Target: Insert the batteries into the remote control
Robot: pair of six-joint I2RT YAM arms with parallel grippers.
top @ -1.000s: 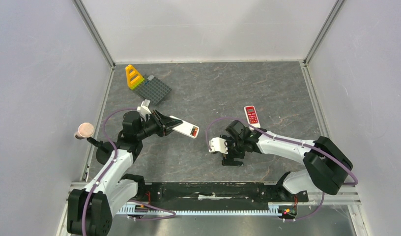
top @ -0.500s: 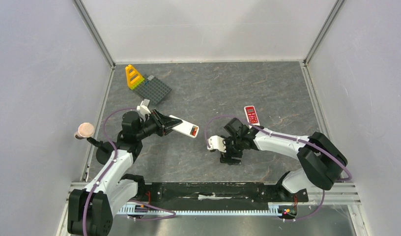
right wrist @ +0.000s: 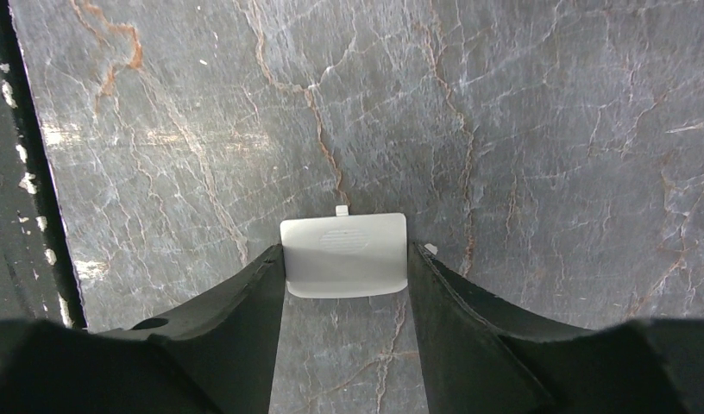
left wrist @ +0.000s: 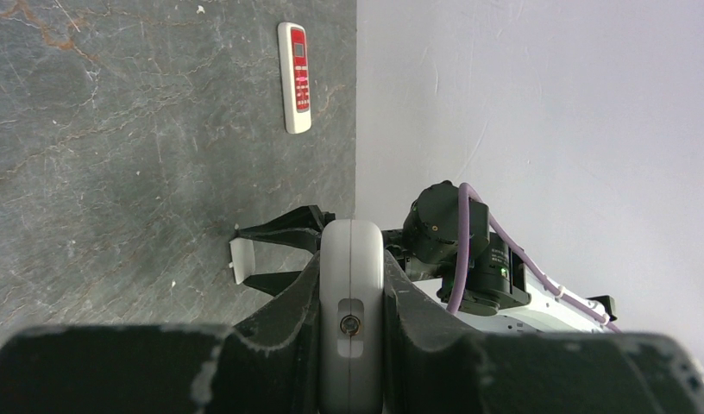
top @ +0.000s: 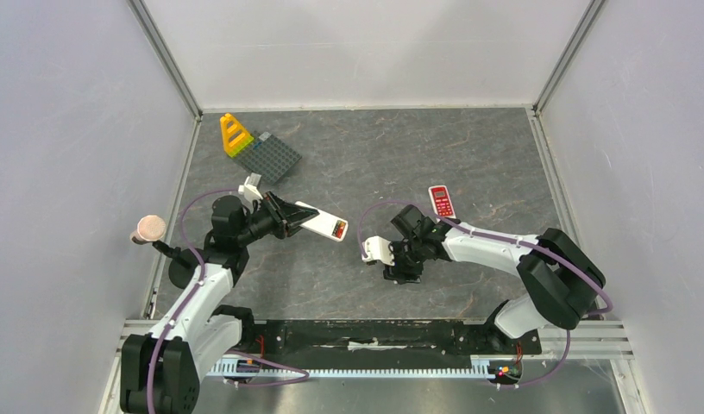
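Note:
My left gripper (top: 298, 217) is shut on a white remote control (top: 323, 226), which it holds above the table with its open end pointing right. Red-orange batteries (top: 340, 230) show in that end. In the left wrist view the remote's rounded edge (left wrist: 352, 293) fills the gap between the fingers. My right gripper (top: 388, 261) is low over the table at the centre. Its fingers are on both sides of a small white battery cover (right wrist: 344, 256), seen from above as the cover (top: 376, 251). A second remote (top: 441, 201) with a red face lies flat behind the right arm.
A grey brick baseplate (top: 273, 157) with a yellow brick piece (top: 235, 134) lies at the back left. A round pinkish knob (top: 147, 228) sticks up by the left rail. Walls close in the table on three sides.
The right gripper's jaws have narrowed around the white battery cover and the arm has shifted slightly left. The left arm and its remote have not moved.

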